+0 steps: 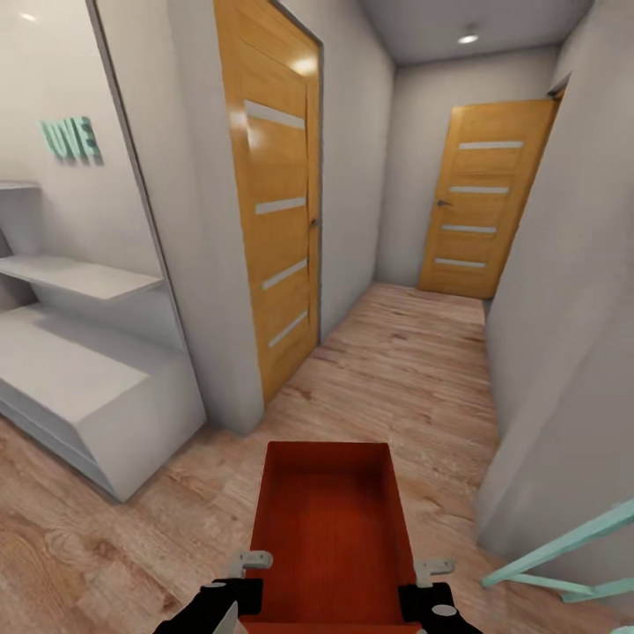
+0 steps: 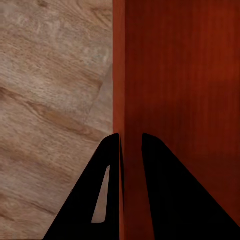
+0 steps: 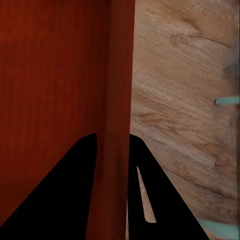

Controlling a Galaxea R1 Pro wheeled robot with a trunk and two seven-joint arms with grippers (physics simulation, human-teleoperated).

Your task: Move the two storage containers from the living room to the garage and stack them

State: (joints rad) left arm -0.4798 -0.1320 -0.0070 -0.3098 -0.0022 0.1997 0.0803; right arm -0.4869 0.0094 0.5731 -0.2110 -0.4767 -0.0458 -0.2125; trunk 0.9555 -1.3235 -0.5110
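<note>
An orange-red lidless storage container (image 1: pixel 328 528) is held in front of me above the light wood-plank floor, its ribbed inside facing up. My left gripper (image 1: pixel 249 565) is shut on its left wall (image 2: pixel 120 75), one black finger (image 2: pixel 107 190) outside and one inside. On the opposite side, the right gripper (image 1: pixel 431 574) is shut on the right wall (image 3: pixel 120 75) in the same way, with a finger (image 3: pixel 65 190) inside the box. The garage and its concrete floor are out of view.
A corridor runs ahead to an open honey-wood door (image 1: pixel 482 198) with frosted strips. A second such door (image 1: pixel 273 202) stands on the left wall. White shelves (image 1: pixel 79 352) stand at the left. A grey wall (image 1: pixel 563 352) and teal frame (image 1: pixel 572 555) crowd the right.
</note>
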